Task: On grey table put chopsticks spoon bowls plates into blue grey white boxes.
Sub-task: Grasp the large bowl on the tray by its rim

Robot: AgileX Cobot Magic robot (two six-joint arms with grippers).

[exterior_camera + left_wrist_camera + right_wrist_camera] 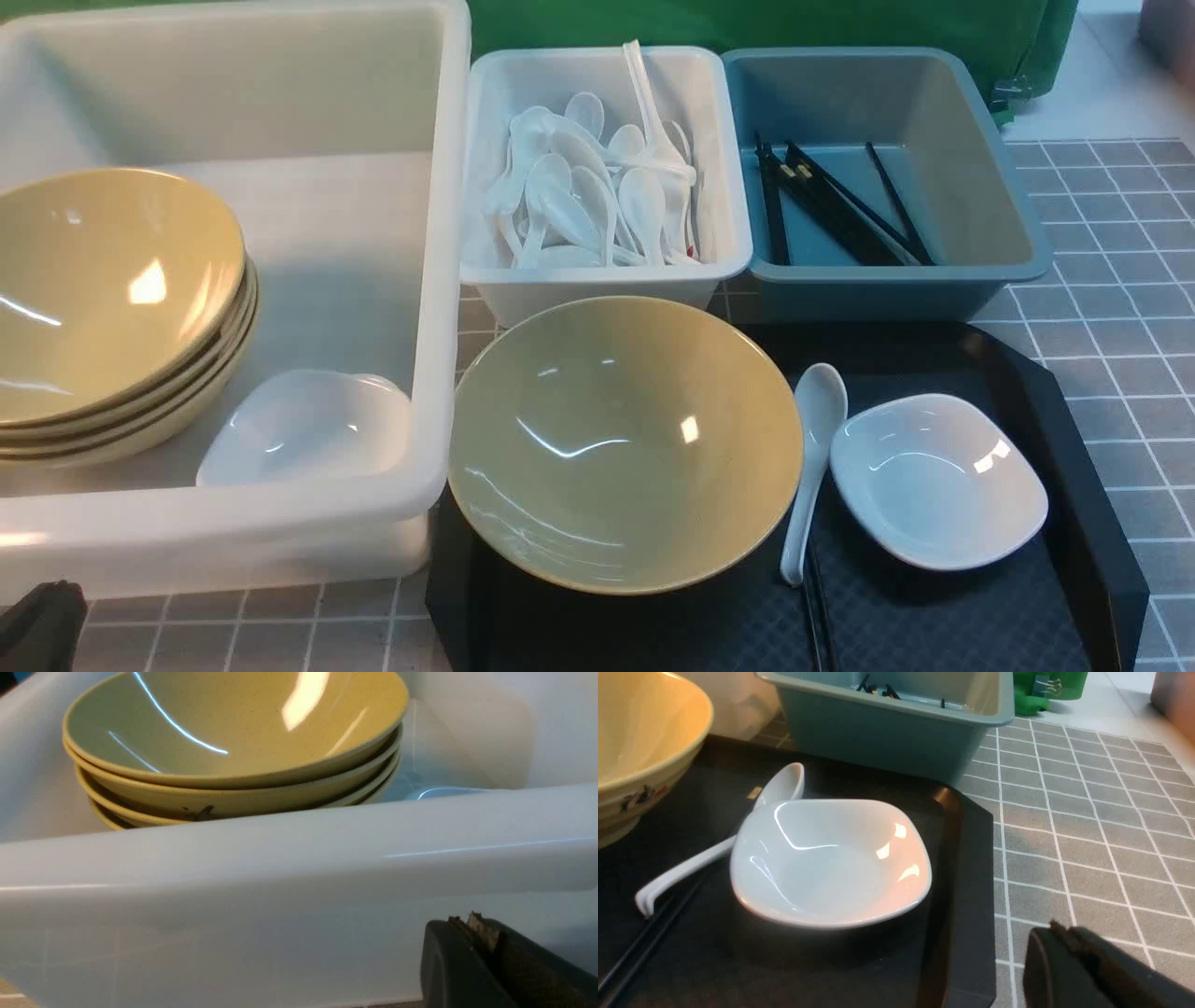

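On the black tray (1074,485) stand a tan bowl (625,439), a white spoon (817,439), a white plate (938,481) and black chopsticks (819,616) partly under the spoon. The large white box (439,280) holds several stacked bowls (103,289) and a plate (308,425). The small white box (607,275) holds several spoons (579,196). The blue-grey box (990,187) holds chopsticks (840,205). My left gripper (467,924) is shut and empty, low in front of the large box's near wall (280,882). My right gripper (1057,931) is shut and empty over the grey table (1087,835), beside the tray (966,858) and plate (831,858).
The tray sits at the front centre, against the small boxes. A green cloth-covered object (840,23) stands behind the boxes. Tiled table shows to the right of the tray and the blue-grey box (887,732).
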